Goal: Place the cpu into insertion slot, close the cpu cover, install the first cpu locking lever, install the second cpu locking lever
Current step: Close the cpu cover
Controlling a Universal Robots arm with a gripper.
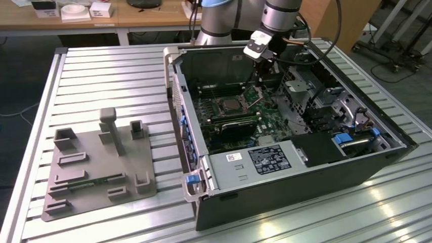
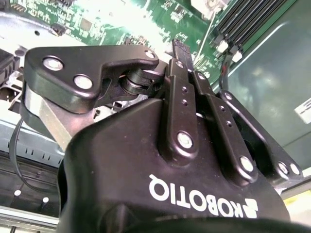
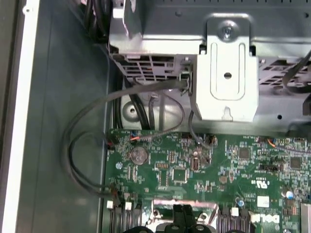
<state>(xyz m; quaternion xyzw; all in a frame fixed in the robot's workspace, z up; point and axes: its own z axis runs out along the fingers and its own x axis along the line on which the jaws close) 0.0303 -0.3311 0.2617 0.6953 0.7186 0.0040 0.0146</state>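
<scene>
At the exterior view's left we see 1 grey fixture plate (image 1: 101, 167) lying on the slatted table (image 1: 101, 76). Right of it lies the open computer case (image 1: 290, 202). The insertion slot (image 1: 233, 105) sits near mid-frame on the green board, and we cannot tell whether the cpu lies in it. The gripper (image 1: 257, 93) hangs just right of the slot, low over the board. In both wrist views its jaws look drawn together. They pinch nothing.
</scene>
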